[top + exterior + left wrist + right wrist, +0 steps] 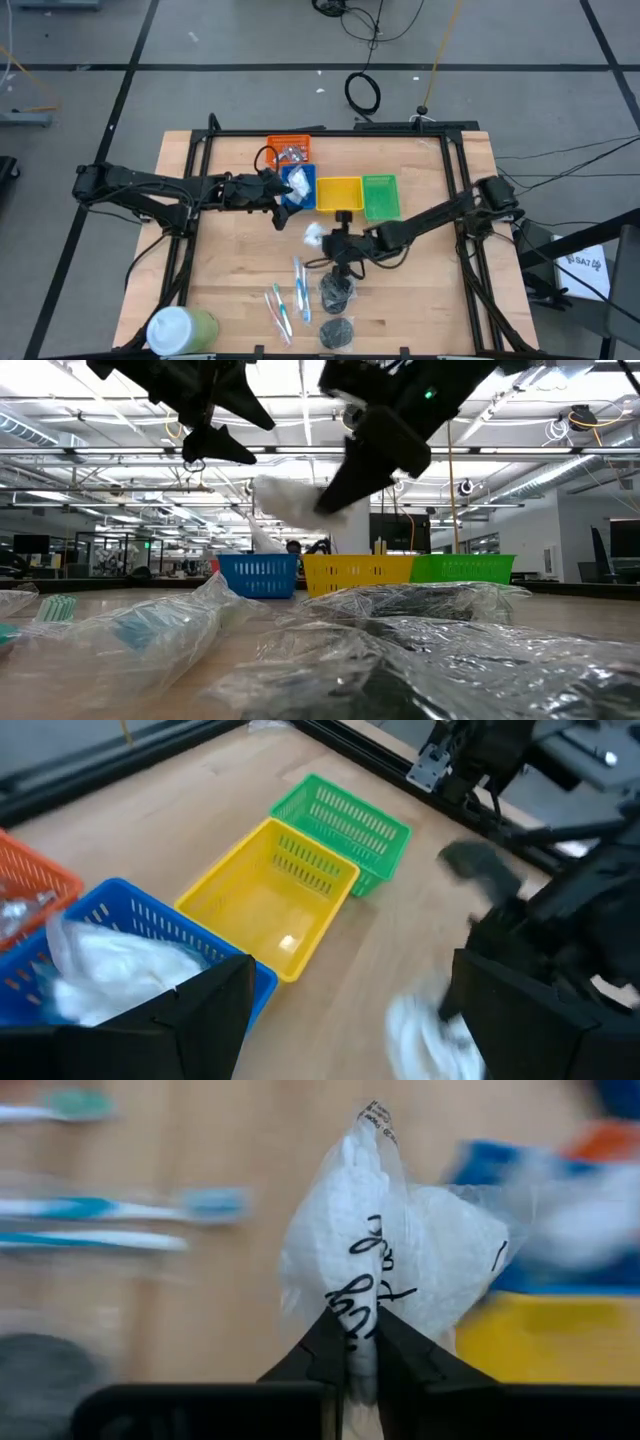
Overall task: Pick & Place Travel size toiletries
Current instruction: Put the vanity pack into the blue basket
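Nearest on the desk (420, 290): dark discs (337, 290) in crinkly wrap and toothbrushes (300, 285) lying flat. Just beyond, right gripper (362, 1342) up off the wood, fingers (330, 1350) pinched tight on a white packet (400, 1250), short of the yellow tray (339, 193). Farther back, left gripper (283, 200) over the blue tray (302, 181), fingers spread wide, holding nothing, another white packet (120, 965) in that tray.

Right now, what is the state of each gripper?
Left gripper: open, empty, above the blue tray.
Right gripper: shut on a white packet.
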You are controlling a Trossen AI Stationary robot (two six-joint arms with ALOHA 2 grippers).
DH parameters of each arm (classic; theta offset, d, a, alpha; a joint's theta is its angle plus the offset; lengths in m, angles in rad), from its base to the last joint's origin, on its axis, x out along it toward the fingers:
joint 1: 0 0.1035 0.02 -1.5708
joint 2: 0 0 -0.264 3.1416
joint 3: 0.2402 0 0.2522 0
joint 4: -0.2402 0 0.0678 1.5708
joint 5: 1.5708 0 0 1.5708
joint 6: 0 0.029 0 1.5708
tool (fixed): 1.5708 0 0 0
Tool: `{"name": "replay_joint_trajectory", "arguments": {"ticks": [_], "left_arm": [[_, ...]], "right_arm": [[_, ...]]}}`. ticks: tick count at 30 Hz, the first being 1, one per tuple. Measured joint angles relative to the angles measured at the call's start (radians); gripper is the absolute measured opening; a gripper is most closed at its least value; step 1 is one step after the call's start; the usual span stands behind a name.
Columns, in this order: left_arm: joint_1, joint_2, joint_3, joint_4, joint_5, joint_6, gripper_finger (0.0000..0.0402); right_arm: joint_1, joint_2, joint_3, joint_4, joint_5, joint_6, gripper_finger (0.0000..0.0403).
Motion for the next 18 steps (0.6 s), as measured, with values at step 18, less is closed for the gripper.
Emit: {"name": "replay_joint_trajectory", "arguments": {"ticks": [18], "left_arm": [[-0.007, 0.239, -0.001, 0.345, 0.159, -0.146, 0.0331]], "right_arm": [[0.119, -0.042, -0.054, -0.077, 0.542, -0.099, 0.0018]]}}
